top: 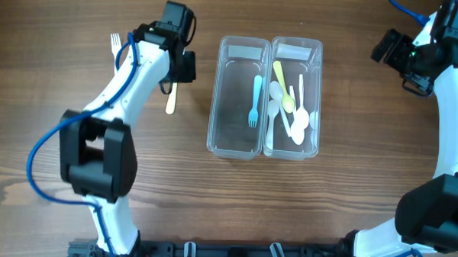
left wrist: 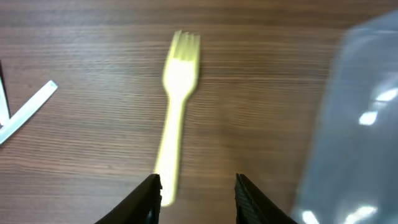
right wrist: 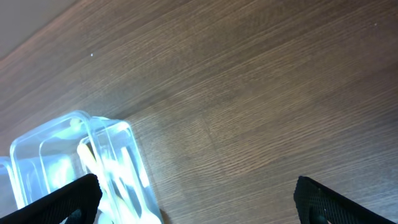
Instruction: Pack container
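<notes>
Left claw (left wrist: 196,198): jaws apart, gripping nothing; two black fingers with bare wood between them.
Yellow fork (left wrist: 177,106): lies flat ahead of the left claw, prongs pointing away and handle end just beside one finger; smooth plastic, blurred.
Room by left claw: the rounded wall of the near tub (left wrist: 354,124) is close on one side, a flat white strip (left wrist: 28,107) lies off to the other, and there is open table (top: 350,148) ahead.
Near tub: clear oblong plastic, holds a blue fork (top: 255,99).
Far tub (top: 317,86): touches the near tub along one long side; holds white spoons (top: 290,115) and a yellow spoon (top: 284,88).
Right claw (right wrist: 199,196): jaws wide, empty, above bare wood grain; a tub corner sits off to one side, well apart.
</notes>
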You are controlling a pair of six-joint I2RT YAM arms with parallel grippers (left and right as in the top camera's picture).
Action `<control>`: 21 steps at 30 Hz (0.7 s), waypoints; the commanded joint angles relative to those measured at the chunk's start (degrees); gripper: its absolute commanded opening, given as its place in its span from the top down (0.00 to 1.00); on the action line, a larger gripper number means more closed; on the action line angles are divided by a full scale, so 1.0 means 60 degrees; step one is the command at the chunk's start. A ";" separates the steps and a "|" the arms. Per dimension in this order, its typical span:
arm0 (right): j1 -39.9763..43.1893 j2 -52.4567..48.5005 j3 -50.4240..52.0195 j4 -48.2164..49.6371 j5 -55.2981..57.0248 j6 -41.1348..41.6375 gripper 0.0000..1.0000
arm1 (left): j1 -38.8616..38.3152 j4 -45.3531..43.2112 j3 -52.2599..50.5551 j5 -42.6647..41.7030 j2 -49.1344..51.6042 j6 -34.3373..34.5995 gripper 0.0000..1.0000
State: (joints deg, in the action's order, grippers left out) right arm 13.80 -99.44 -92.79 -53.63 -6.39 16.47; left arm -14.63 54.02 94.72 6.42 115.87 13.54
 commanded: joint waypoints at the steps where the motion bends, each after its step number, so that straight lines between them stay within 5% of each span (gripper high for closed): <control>1: -0.0018 -0.0091 -0.0084 0.0007 -0.0237 0.0040 0.00 | 0.0419 -0.0076 -0.0036 0.0248 0.0863 -0.0769 0.61; 21: -0.0018 -0.0091 -0.0084 0.0000 -0.0237 0.0040 0.00 | 0.0488 -0.2131 -0.0036 -0.0310 0.1843 -0.1479 0.62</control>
State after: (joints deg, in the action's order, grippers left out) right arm 13.80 -99.44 -92.79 -53.65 -6.70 16.47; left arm -11.57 41.93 94.61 6.04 124.70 6.00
